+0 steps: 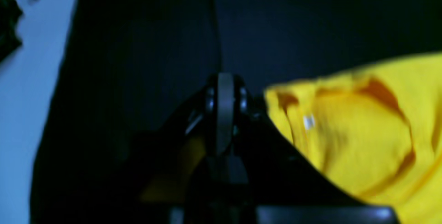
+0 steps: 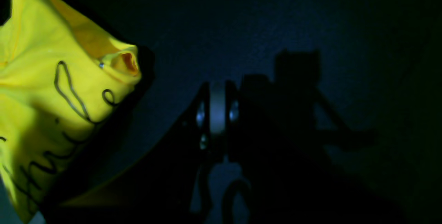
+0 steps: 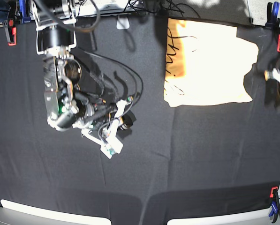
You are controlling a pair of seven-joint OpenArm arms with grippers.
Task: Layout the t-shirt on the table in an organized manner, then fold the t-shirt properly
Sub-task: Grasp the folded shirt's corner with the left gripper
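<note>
Illegible dark scribble marks on the folded t-shirt [image 3: 205, 63], unbranded

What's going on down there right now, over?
Both grippers, left and right, shut, empty. T-shirt lying partly folded on table, far side. Nothing blocking it.

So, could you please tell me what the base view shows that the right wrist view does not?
Only the base view shows the whole t-shirt lying folded at the far side of the table, the red and blue clamps at its edges, and the right arm's body with cables. Only the right wrist view shows the right end effector close up, shut and empty, and the scribble marks in detail. Both show the yellow shirt on black cloth, apart from that end effector.
</note>
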